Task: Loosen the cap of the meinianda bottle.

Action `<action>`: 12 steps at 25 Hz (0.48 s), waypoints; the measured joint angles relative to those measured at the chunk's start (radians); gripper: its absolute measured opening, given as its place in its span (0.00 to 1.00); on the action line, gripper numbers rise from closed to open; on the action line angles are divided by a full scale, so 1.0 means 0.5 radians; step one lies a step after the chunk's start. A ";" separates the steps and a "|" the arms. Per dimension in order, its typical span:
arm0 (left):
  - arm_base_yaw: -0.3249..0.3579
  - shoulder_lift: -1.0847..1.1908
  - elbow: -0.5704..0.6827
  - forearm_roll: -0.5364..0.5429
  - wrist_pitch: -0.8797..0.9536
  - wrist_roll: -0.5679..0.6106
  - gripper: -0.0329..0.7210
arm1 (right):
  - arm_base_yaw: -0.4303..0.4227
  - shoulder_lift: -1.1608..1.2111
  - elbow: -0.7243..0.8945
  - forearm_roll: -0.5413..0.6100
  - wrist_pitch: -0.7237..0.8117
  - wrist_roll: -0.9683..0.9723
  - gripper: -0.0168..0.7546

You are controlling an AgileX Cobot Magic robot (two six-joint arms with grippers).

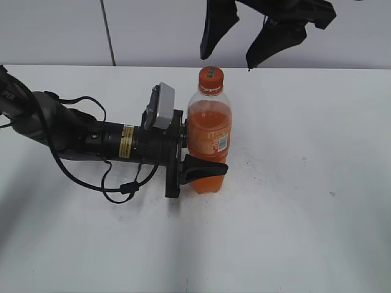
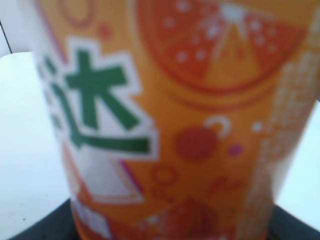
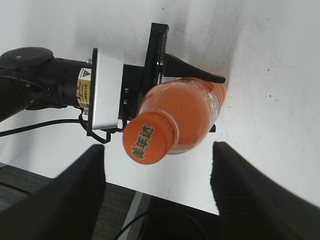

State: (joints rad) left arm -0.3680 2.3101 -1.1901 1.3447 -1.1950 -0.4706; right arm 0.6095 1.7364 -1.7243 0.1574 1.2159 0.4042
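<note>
The meinianda bottle [image 1: 209,137] stands upright on the white table, full of orange drink, with an orange label. Its orange cap [image 1: 210,80] is on the neck. My left gripper [image 1: 197,160] comes in from the left, lying low, and is shut on the bottle's lower body. The left wrist view is filled by the blurred label [image 2: 170,120]. My right gripper [image 1: 235,39] hangs open above and behind the cap, not touching it. In the right wrist view the cap [image 3: 148,140] with green letters lies between and beyond the open fingers [image 3: 157,200].
The left arm [image 1: 79,137] with its cables lies across the left of the table [image 1: 305,183]. A pale wall stands behind the table's far edge. The table's near edge and dark floor show in the right wrist view [image 3: 150,220].
</note>
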 joint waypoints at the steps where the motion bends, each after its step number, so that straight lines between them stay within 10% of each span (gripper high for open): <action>1: 0.000 0.000 0.000 0.000 0.002 0.000 0.57 | 0.005 0.000 0.000 0.000 0.002 0.009 0.66; 12: 0.000 0.000 0.000 -0.008 0.004 -0.004 0.57 | 0.076 0.099 -0.002 -0.036 -0.037 0.026 0.66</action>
State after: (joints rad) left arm -0.3680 2.3101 -1.1901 1.3407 -1.1930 -0.4724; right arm 0.6474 1.7861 -1.7251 0.1393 1.1972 0.4173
